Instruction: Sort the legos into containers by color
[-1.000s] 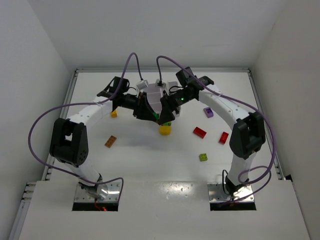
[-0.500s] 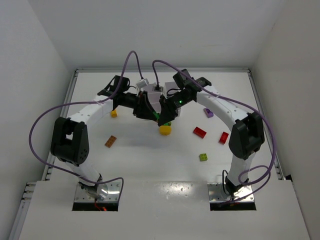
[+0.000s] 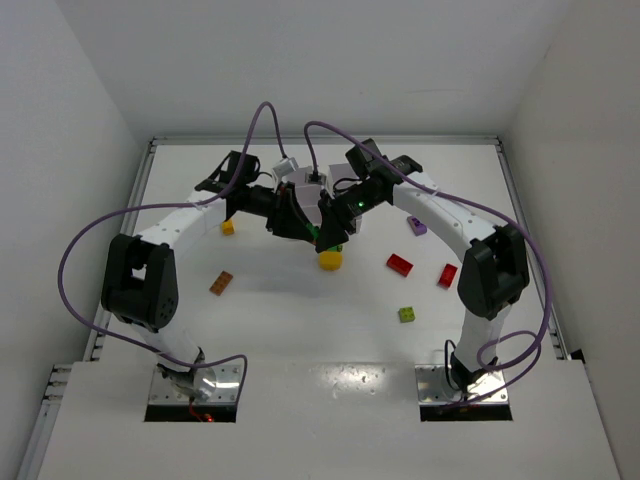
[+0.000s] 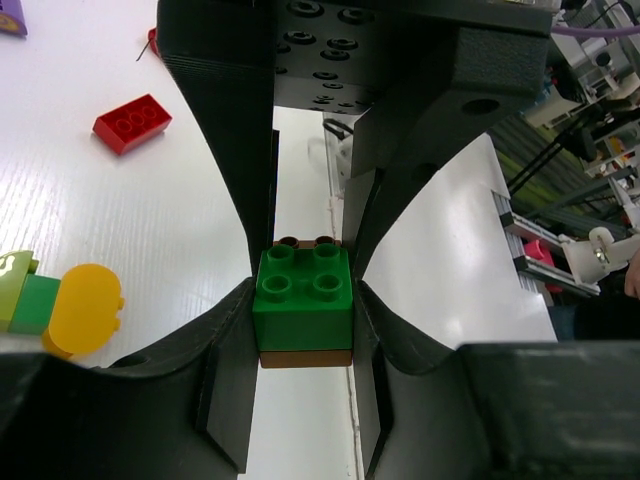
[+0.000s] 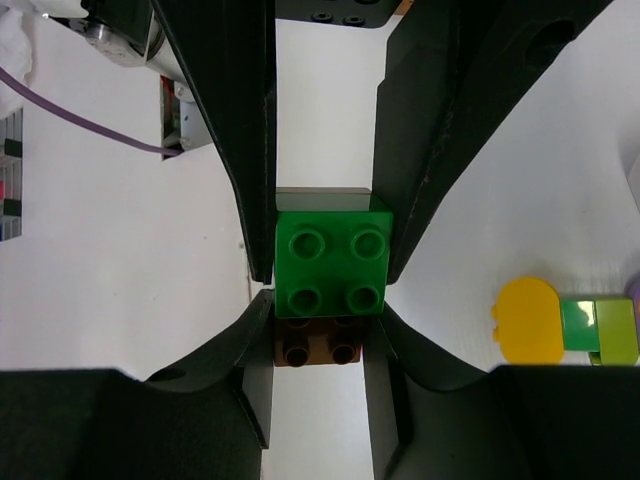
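A robotics lab: two cabled arms [image 3: 180, 222] bolted to a white table [image 3: 300, 320] between blank white walls [image 3: 300, 60].

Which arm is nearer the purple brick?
Right. The right arm runs close beside the purple brick; the left arm sits far off on the opposite side.

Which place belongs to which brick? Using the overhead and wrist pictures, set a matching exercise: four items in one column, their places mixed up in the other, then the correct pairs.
Items
1. green-and-brown stack
2. lime brick
3. orange brick
4. purple brick

Places
A. loose on the left half of the table
B. loose on the right half, nearest the near edge
C. gripped by the left gripper and the right gripper
D. loose on the right half, farthest from the near edge

Pairs: 1-C, 2-B, 3-A, 4-D
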`<state>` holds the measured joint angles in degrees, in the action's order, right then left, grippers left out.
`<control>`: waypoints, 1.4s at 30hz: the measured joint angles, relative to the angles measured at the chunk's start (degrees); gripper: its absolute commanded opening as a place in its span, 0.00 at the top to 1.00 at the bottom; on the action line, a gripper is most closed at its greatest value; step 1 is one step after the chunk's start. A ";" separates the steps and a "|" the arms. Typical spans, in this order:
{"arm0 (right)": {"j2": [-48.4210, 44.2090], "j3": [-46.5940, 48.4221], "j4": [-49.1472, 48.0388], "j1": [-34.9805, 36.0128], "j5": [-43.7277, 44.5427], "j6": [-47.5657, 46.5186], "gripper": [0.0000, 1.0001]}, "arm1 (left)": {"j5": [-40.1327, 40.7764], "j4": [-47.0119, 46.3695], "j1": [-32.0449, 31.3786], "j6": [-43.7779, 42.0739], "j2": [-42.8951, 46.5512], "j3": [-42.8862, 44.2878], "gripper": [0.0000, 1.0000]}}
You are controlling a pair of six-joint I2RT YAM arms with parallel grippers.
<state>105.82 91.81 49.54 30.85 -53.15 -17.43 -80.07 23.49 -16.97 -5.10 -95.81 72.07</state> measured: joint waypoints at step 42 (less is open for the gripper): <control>-1.16 -2.47 4.46 3.58 6.73 -8.13 1.00 | -0.07 0.31 0.22 1.29 -4.66 6.16 1.00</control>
<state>104.66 89.34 54.00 34.44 -46.41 -25.56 -80.14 23.79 -16.75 -3.81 -100.47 78.24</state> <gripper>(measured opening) 0.342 0.417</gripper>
